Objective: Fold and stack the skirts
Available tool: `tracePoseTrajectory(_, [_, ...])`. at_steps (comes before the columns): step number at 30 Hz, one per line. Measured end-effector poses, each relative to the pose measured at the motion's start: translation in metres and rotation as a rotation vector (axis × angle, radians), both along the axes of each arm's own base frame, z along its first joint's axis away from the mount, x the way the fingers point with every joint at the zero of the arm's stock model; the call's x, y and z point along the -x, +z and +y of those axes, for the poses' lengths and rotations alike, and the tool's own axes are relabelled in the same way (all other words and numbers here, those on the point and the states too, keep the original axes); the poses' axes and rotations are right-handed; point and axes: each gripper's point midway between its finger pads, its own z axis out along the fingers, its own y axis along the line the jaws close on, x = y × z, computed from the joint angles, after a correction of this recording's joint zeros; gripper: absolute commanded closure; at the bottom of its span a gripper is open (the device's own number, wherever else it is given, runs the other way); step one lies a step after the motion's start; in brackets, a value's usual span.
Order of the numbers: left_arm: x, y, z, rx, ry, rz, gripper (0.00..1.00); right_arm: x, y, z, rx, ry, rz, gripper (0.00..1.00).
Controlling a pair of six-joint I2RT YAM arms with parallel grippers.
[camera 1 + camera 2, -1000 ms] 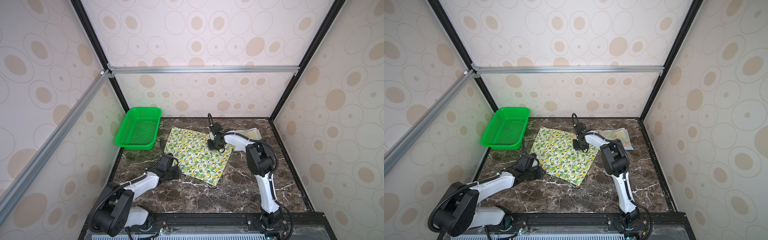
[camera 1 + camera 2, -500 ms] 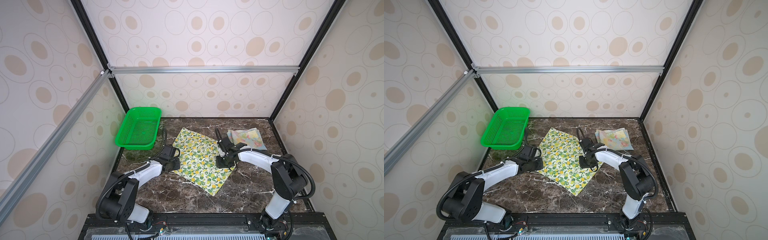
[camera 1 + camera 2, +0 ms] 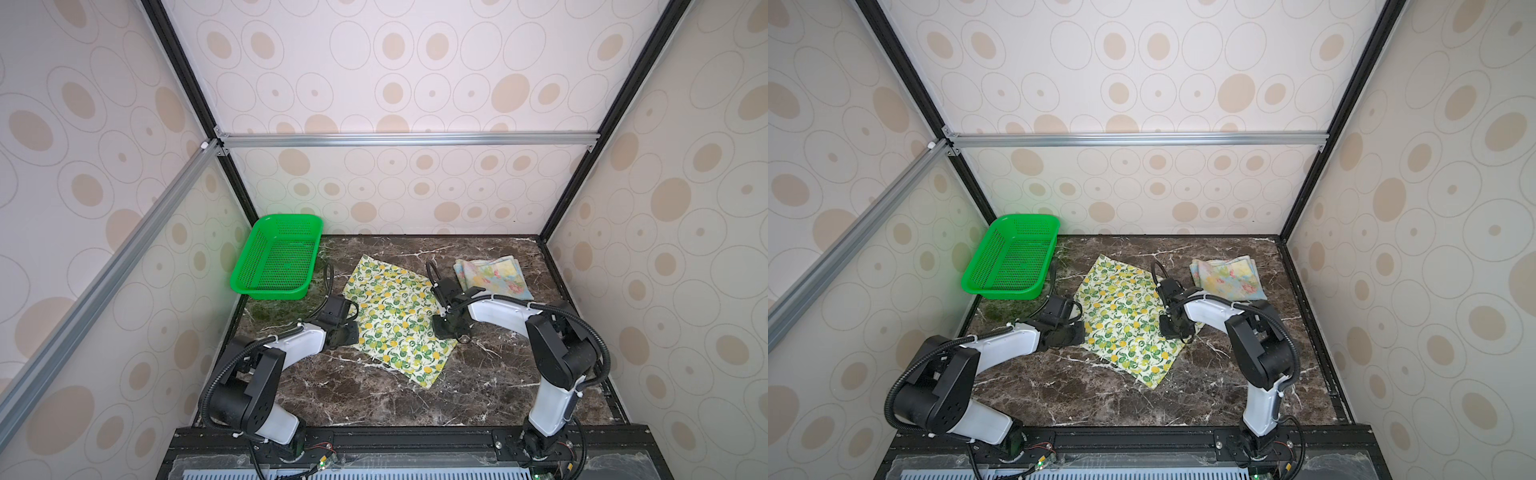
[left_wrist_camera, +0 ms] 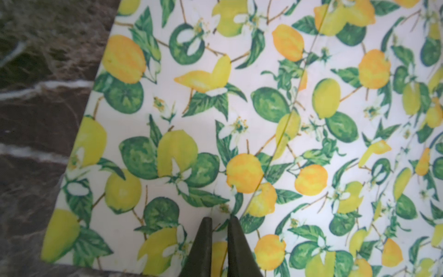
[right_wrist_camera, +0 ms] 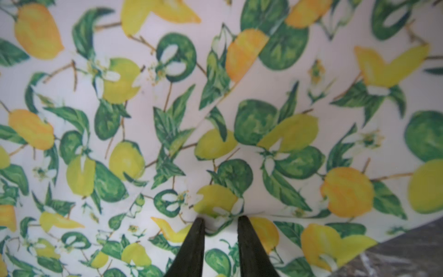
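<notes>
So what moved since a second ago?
The right gripper swung from the lemon skirt's far edge toward the front, to its right corner. The left gripper barely shifted at the left edge. Both now rest on the cloth, and the skirt has turned a little. The pastel skirt and green basket stayed put.
</notes>
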Motion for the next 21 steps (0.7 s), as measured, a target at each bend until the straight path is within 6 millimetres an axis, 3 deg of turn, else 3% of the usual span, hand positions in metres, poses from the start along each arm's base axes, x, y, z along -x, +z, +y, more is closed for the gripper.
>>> tracePoseTrajectory(12, [0.054, 0.001, 0.002, 0.104, 0.026, 0.025, 0.87, -0.098, 0.004, 0.04, -0.062, 0.044, -0.114, 0.72])
tracePoseTrajectory(16, [0.068, 0.009, -0.013, 0.173, 0.002, 0.035, 0.87, -0.127, 0.006, 0.052, -0.085, 0.072, -0.147, 0.7])
tracePoseTrajectory(18, [0.073, 0.011, -0.024, 0.2, -0.021, 0.042, 0.87, -0.135, 0.007, 0.054, -0.093, 0.074, -0.155, 0.67])
tracePoseTrajectory(21, [0.081, 0.01, -0.038, 0.213, -0.057, 0.066, 0.89, -0.13, 0.007, 0.046, -0.09, 0.068, -0.147, 0.63])
